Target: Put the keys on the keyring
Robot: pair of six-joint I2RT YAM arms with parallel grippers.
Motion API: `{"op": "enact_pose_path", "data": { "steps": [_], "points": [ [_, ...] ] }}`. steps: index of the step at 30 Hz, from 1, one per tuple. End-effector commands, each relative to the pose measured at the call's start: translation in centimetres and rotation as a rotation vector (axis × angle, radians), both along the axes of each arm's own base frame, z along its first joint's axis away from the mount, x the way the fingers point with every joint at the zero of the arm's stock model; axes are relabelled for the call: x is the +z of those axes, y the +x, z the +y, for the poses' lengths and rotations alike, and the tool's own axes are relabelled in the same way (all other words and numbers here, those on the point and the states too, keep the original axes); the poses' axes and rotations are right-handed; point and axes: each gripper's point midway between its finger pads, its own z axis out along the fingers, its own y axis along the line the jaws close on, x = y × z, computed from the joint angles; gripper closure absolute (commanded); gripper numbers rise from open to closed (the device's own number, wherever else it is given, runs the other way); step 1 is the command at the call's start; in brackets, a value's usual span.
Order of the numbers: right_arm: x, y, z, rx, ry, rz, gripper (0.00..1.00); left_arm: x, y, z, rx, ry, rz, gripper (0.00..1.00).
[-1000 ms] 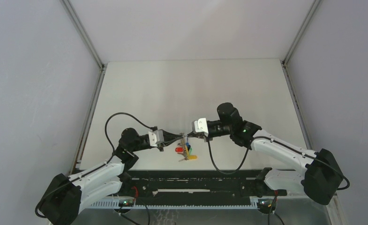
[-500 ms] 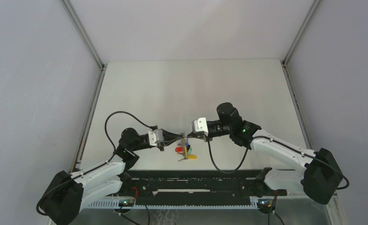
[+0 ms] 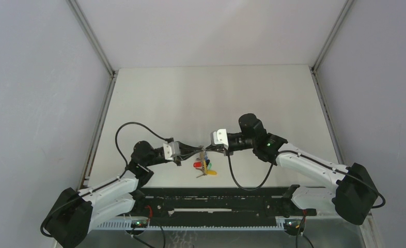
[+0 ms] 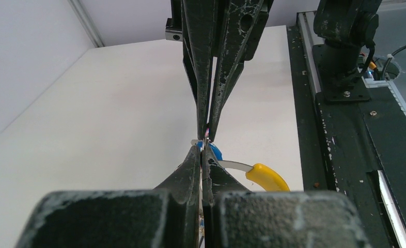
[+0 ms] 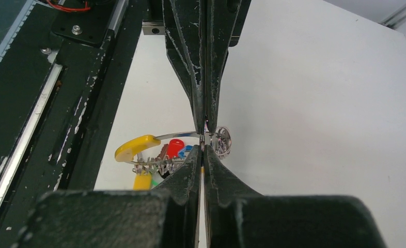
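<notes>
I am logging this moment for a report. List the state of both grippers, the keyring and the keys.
left gripper, shut on the keyring's thin end.
right gripper, shut, tip to tip with the left gripper; what it pinches is too small to tell.
keyring, gripped at its thin metal end, yellow section free.
keys, bunched beneath the keyring; threaded or not, cannot tell.

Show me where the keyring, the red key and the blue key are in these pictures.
keyring point(image 5: 136, 146): right wrist view, on its yellow curved section.
red key point(image 5: 175, 148): right wrist view, on its plastic head.
blue key point(image 4: 216, 152): left wrist view, on its plastic head.
</notes>
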Motion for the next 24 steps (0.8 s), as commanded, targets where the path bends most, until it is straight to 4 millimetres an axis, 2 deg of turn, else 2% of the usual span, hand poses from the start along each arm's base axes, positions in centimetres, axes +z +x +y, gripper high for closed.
{"op": "enact_pose_path", "data": {
  "steps": [1,13,19,24],
  "points": [
    [2.8,-0.1,1.6,0.017,0.077,-0.061,1.00,2.9,0.4,0.1,0.033,-0.082,-0.060,1.00],
    [3.4,-0.3,1.4,-0.007,0.078,-0.079,1.00,2.7,0.6,0.7,0.083,-0.076,-0.045,1.00],
    [3.5,-0.5,0.6,-0.023,0.060,-0.088,0.85,2.6,0.3,0.9,0.080,-0.074,-0.057,1.00],
    [3.1,-0.2,0.1,-0.045,0.035,-0.096,0.79,2.8,0.0,0.9,0.070,-0.077,-0.066,1.00]
  ]
}}
